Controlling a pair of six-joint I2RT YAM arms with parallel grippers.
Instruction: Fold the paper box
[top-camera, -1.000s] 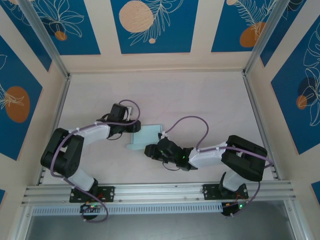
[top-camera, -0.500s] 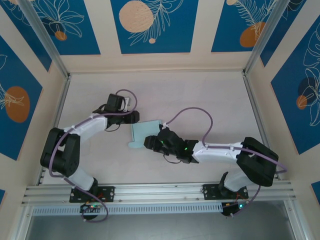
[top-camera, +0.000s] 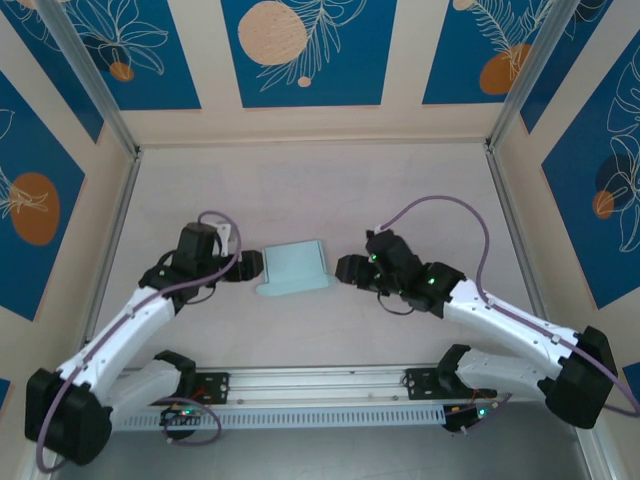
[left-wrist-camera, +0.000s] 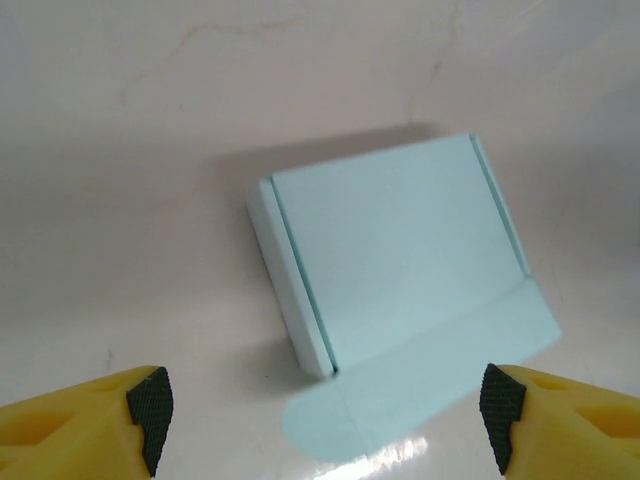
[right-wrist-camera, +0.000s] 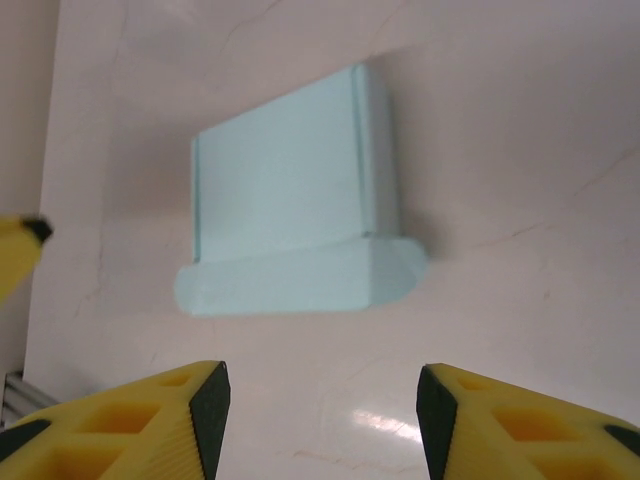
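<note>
The paper box (top-camera: 293, 268) is pale light-blue card, folded into a flat rectangle and lying on the table between my two arms. Its lid (left-wrist-camera: 395, 255) is down, and a long flap with rounded ends (right-wrist-camera: 300, 280) lies flat on the table along its near side. My left gripper (top-camera: 247, 266) sits just left of the box, open, with nothing between its yellow fingers (left-wrist-camera: 75, 425). Just right of the box, my right gripper (top-camera: 343, 270) is also open and empty.
The pale table (top-camera: 400, 200) stretches behind and around the box. Metal frame rails (top-camera: 115, 240) run along both sides, and a rail (top-camera: 320, 385) crosses the near edge by the arm bases.
Both grippers let go of the box and drew back, the left one leftward and the right one rightward. The box now lies flat and free on the table.
</note>
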